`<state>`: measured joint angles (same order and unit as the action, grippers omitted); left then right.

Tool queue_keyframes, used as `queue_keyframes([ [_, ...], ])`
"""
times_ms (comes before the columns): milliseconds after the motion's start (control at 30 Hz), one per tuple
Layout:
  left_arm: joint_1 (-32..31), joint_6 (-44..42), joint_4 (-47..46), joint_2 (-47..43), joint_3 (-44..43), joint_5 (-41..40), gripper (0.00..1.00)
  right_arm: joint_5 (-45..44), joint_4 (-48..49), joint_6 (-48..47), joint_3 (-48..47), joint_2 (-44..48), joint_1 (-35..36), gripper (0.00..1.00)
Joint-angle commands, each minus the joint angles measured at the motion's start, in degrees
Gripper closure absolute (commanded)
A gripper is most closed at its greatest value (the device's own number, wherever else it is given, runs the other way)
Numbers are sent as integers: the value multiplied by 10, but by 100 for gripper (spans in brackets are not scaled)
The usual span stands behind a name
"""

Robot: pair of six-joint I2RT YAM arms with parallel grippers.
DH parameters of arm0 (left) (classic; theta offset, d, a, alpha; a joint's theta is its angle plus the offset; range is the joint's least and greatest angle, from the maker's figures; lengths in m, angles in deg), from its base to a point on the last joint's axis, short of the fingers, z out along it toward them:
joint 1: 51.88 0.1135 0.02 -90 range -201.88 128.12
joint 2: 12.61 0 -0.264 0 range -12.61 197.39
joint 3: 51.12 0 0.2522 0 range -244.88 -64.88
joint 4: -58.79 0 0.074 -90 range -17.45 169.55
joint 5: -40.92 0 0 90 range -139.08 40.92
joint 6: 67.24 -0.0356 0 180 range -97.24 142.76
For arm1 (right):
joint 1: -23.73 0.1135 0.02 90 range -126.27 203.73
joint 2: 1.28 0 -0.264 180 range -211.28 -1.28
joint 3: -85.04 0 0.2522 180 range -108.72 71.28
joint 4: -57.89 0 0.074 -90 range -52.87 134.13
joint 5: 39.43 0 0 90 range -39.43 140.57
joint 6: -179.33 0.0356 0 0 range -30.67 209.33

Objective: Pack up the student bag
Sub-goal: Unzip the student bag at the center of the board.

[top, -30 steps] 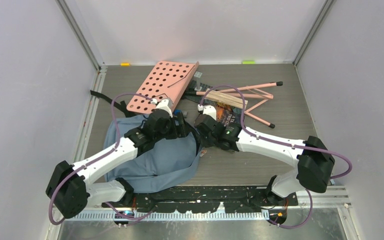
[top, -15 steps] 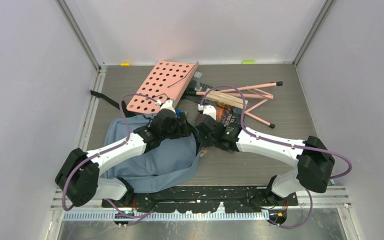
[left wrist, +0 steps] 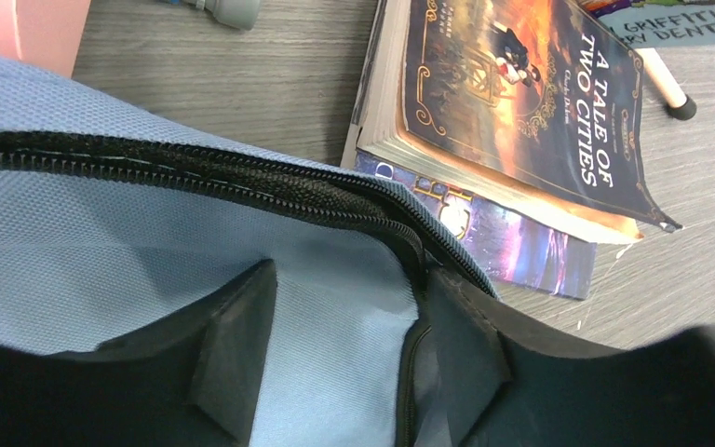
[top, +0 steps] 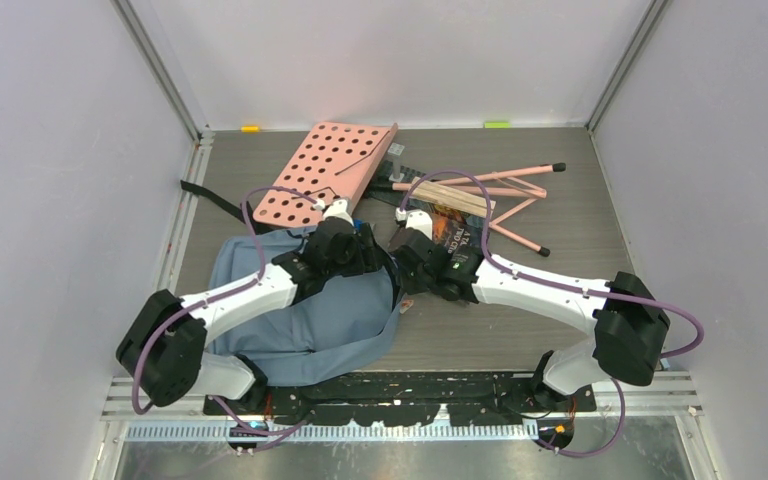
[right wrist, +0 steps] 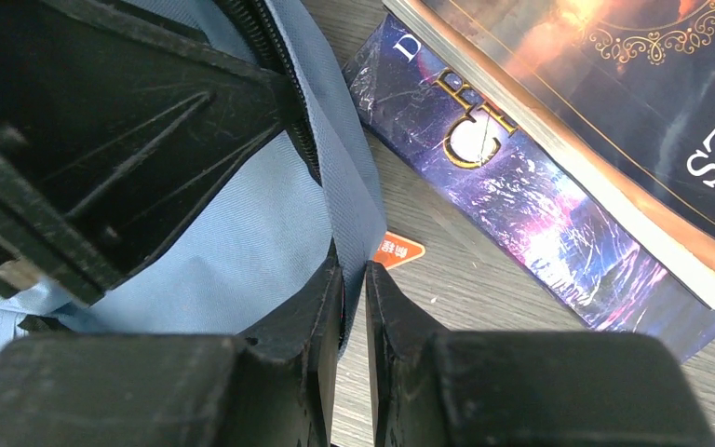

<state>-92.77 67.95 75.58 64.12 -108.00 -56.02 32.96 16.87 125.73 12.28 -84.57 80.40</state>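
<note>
The student bag point(top: 300, 315) is a soft blue-grey backpack with black zipper trim, lying at the left front of the table. My left gripper point(top: 364, 248) hangs over the bag's far edge. In the left wrist view its gripper point(left wrist: 344, 340) is open, fingers point(left wrist: 233, 345) wide apart, with flat blue fabric and the zipper point(left wrist: 242, 182) between them. My right gripper point(top: 401, 283) sits at the bag's right rim. In the right wrist view that gripper point(right wrist: 354, 279) is shut on the bag's fabric edge point(right wrist: 349, 186).
Two stacked books lie just beyond the bag: "A Tale of Two Cities" point(left wrist: 521, 102) on a purple one point(left wrist: 512, 237). An orange tag point(right wrist: 397, 250) lies by the right fingertips. A pink perforated board point(top: 325, 172), pink rods point(top: 510, 190) and a black strap point(top: 210, 198) lie behind.
My left arm has swung forward and right, bringing its gripper over the bag's far edge. Its jaws have narrowed slightly. The right arm keeps its place and grip.
</note>
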Motion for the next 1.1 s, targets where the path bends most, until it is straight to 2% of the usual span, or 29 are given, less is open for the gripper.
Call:
queue_keyframes([
  [0, -2, 1, -51, 20, -21, 6, 46, 2, 20, 10, 1, 4, 0, 79],
  [233, -2, -2, -50, 3, -11, -12, 92, -1, 21, 10, 2, 4, 0, 79],
  [300, -2, -4, -43, -12, -8, -17, 100, -2, 21, 10, 3, 3, 0, 80],
  [533, 1, -10, 12, -102, 12, -21, 100, -21, 8, 5, 1, 5, 0, 80],
  [733, 14, -51, 118, -195, -15, -5, 100, -35, -12, -5, -10, 9, 0, 79],
  [800, 30, -82, 157, -207, -34, 23, 100, -36, -16, -9, -18, 11, 0, 74],
  [933, 89, -135, 240, -197, -76, 123, 100, -35, -40, -21, -49, 13, 0, 55],
  [967, 105, -145, 248, -193, -84, 148, 100, -34, -52, -25, -60, 16, 0, 48],
  [1067, 151, -173, 268, -174, -104, 223, 100, -23, -62, -29, -68, 35, 1, 40],
])
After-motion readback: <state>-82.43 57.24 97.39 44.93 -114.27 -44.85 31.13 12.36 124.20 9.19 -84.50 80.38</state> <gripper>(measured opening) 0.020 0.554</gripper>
